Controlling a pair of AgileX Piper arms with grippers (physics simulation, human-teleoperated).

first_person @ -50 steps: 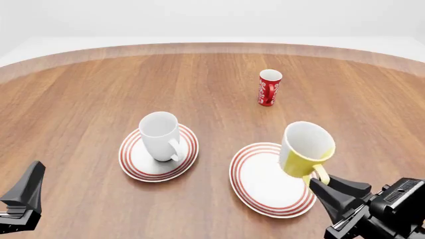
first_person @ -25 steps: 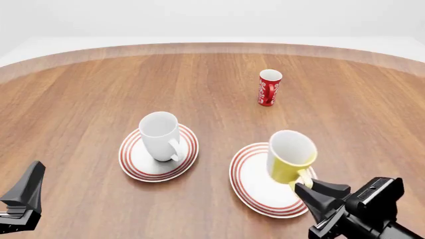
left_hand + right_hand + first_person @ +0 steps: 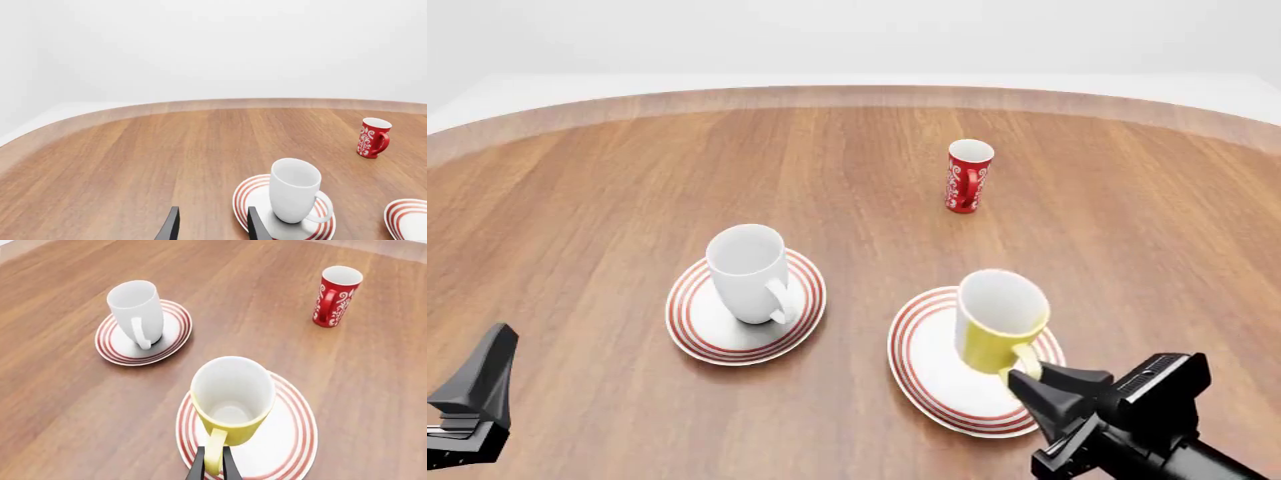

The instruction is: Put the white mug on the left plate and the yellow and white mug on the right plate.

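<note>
The white mug stands upright on the left plate, its handle turned toward the arms; the left wrist view shows this mug and plate too. The yellow and white mug is upright over the right plate, low enough that I cannot tell whether its base touches. My right gripper is shut on its yellow handle, seen pinched between the fingers below the mug. At the near left, away from both mugs, my left gripper stands open and holds nothing.
A slim red cup with white markings stands farther back, right of centre, also seen as the red cup beyond the right plate. The round wooden table's edge curves along the far side.
The right gripper has carried the yellow mug down and to the left, from beside the right plate's outer rim to over its middle. The left arm and white mug have not moved.
</note>
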